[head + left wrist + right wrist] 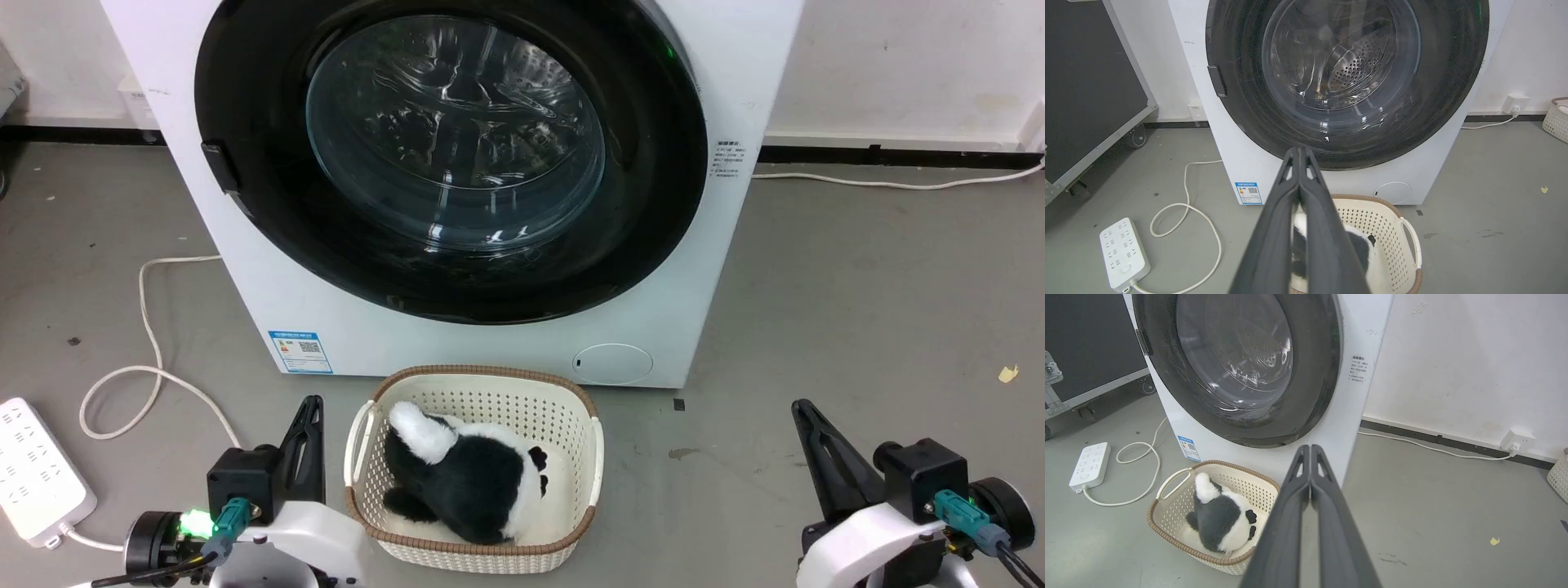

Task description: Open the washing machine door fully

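The washing machine [718, 269] is a white box standing on the floor straight ahead. Its door [645, 204] is a glossy black disc with a clear glass bowl, lying flat against the front, with a small dark handle tab [219, 167] on its left rim. In the left wrist view the door [1241, 102] fills the top, and in the right wrist view the door [1314, 375] is at upper left. My left gripper [310, 402] sits low at the left, shut and holding nothing. My right gripper [800, 406] sits low at the right, also shut and bare. Both are well short of the machine.
A cream basket [588, 457] with a black-and-white plush toy [465, 474] stands on the floor just before the machine, between my grippers. A white power strip [37, 474] and looping cable [147, 327] lie at left. A dark wheeled case [1090, 90] stands left of the machine.
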Robot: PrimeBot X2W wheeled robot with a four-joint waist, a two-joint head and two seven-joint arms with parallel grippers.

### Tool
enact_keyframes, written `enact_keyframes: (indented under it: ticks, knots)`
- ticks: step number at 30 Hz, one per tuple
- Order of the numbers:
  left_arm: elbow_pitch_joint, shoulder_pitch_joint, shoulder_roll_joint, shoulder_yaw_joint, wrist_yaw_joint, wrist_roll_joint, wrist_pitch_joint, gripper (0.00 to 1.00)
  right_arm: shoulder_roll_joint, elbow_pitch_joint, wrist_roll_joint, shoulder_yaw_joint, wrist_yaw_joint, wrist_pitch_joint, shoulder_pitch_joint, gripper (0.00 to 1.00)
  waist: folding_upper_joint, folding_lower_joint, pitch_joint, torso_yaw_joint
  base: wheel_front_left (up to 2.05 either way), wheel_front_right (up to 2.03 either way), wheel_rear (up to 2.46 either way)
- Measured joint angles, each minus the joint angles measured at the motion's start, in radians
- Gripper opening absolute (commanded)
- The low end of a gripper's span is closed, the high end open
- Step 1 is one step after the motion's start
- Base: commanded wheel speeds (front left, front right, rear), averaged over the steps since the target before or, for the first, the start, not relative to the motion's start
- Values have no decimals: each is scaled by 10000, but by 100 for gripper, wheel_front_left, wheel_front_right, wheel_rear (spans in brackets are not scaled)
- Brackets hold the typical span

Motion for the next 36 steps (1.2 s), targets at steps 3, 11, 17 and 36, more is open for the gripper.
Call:
enact_keyframes:
  ticks: [3,11,17,36]
  knots:
    - [0,1,0,0,2,0,0,0,0,0,0,0,0,0,0,0,0,0,0,0,0,0,0]
    - [0,1,0,2,2,0,0,0,0,0,0,0,0,0,0,0,0,0,0,0,0,0,0]
    - [0,1,0,-2,0,0,0,0,0,0,0,-4,0,0,0,0,0,0,0,0,0,0,0]
    - [10,-2,-2,-2,0,-21,0,100,-2,4,2,6,2,0,-1,100,0,1,0,0,0,0,0]
